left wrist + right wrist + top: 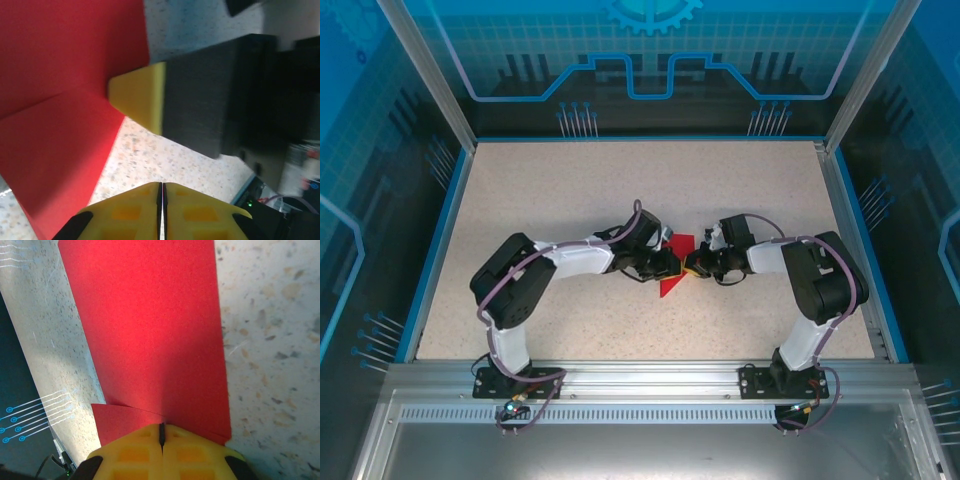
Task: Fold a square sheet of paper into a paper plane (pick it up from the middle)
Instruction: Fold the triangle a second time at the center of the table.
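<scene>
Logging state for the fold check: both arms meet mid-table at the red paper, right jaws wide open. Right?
No: the right jaws are shut, not open. The right wrist view shows the yellow fingers pressed together along a thin seam. The meeting mid-table at the red paper is right.

Your top camera looked down on the whole table (620,190), while both wrist cameras sat close over the same red paper (150,330).

table (620,190): light with tiny specks | edge (433,255): blue | back wall (650,60): blue lines | front rail (640,376): grey metal
</scene>
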You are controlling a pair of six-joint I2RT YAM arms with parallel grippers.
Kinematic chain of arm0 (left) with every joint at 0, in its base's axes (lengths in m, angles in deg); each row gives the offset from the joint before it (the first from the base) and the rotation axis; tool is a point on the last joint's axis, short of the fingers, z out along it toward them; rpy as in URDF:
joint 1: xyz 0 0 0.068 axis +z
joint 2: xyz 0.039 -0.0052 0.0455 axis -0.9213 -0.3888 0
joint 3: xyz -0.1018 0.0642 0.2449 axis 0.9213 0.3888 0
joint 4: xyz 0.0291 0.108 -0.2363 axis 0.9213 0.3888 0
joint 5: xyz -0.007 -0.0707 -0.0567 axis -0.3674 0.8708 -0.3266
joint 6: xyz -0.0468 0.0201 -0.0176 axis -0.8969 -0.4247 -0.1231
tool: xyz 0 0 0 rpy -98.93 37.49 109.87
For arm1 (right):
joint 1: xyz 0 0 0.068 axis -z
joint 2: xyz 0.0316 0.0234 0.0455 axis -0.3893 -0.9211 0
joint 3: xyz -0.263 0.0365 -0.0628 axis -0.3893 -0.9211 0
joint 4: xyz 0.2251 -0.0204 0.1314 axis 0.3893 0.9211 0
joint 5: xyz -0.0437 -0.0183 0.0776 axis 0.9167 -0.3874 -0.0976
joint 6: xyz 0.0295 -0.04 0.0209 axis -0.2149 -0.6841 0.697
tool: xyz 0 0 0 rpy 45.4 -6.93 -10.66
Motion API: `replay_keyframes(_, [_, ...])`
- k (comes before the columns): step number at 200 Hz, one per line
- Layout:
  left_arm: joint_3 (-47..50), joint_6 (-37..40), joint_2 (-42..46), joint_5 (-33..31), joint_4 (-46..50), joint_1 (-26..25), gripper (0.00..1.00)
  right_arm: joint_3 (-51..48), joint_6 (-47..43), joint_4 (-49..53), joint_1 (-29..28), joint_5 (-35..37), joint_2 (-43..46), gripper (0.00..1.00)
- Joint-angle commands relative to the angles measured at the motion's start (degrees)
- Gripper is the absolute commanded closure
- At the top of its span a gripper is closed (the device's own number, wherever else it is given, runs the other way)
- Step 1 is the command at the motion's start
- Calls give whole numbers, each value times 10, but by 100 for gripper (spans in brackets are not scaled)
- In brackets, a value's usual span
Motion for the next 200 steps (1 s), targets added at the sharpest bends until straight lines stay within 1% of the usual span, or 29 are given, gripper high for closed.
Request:
replay_keyframes(1, [8,-17,-28,-14,18,4,88,-6,-3,45,7,52,-30,100])
replay_keyframes(21, [34,-14,-23,-20,20,4,88,-5,-4,45,7,51,-26,100])
replay_keyframes(61, [77,6,-18,-43,53,4,90,-1,-6,43,8,38,-14,100])
replay_keyframes(85, [90,10,-18,-51,57,4,90,9,-22,55,4,33,20,100])
replay_keyframes(117, [87,16,-18,-55,60,3,91,20,-44,85,-24,44,81,100])
replay_keyframes(132, [84,17,-19,-55,60,4,91,18,-42,94,-38,52,94,100])
replay_keyframes(174, [80,16,-21,-49,52,4,91,12,-21,74,-70,59,79,100])
replay_keyframes(200, [78,15,-23,-46,51,4,91,-2,-2,23,-75,39,48,100])
